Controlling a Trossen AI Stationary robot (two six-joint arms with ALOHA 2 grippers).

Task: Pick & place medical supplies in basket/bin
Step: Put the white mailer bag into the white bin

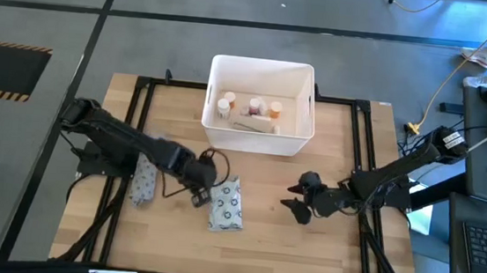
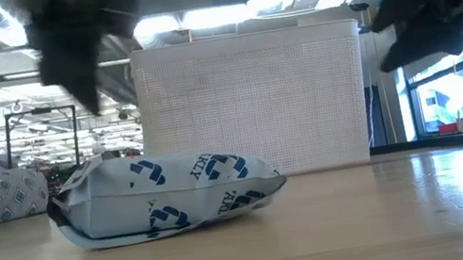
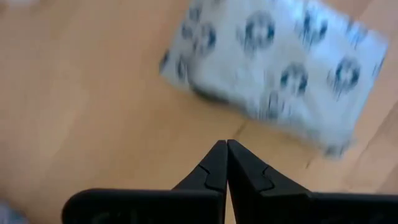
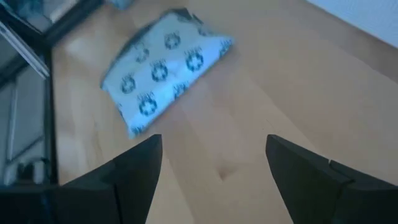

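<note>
White tub (image 1: 258, 136) holds capped bottles (image 1: 226, 105), roll (image 1: 254, 127). Left gripper (image 1: 200, 196) pinched closed, empty, just beside ring-patterned packet (image 1: 226, 204). Right gripper (image 1: 298, 200) spread wide, empty, packet well apart.

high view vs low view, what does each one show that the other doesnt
Only the high view looks into the white tub: small bottles and other supplies lie inside. It also shows both arms whole, the left gripper shut beside the patterned packet, and the right gripper open over bare wood.

Only the low view shows the packet's puffed side profile and the room behind, with a person far off at the left.

Both show the tub, that packet, and a second patterned packet farther left.
</note>
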